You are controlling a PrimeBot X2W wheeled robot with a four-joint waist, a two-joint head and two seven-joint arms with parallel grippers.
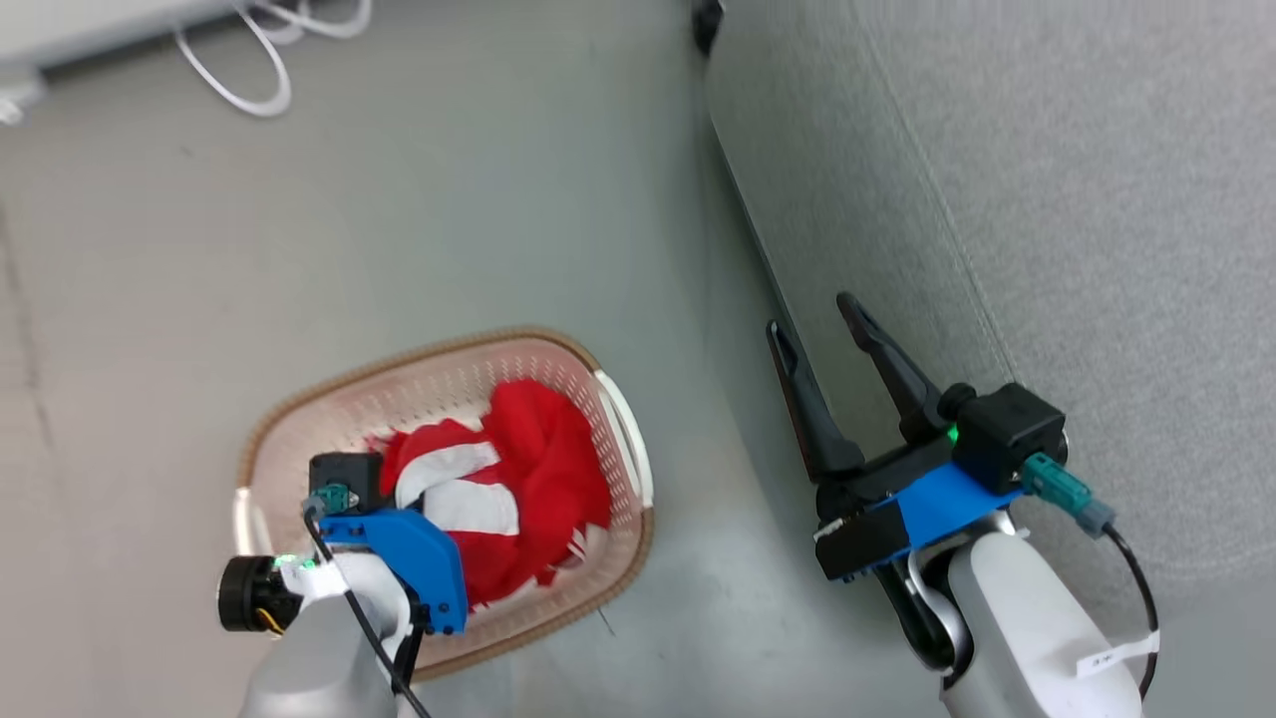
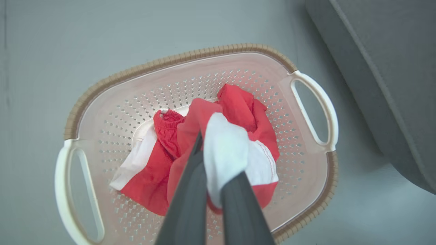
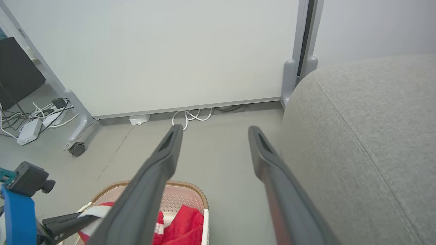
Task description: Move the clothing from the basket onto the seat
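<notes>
Clothing (image 2: 236, 102) is red with white panels, basket (image 2: 204, 66) cream with brown rim, seat (image 1: 1097, 199) grey.

Left arm: pale left forearm (image 1: 319, 658) at lower left of head view, blue wrist bracket (image 1: 424, 558) above it, wrist tipped so left gripper (image 2: 211, 149) points downward. Jaws pinched together on fold of clothing (image 2: 238, 102); white fabric bunched between dark fingers (image 2: 187, 204). Right arm: right forearm (image 1: 1027, 638) at lower right, right gripper (image 1: 811, 314) pointing up view. Jaws spread wide, long fingers forming open V.
</notes>
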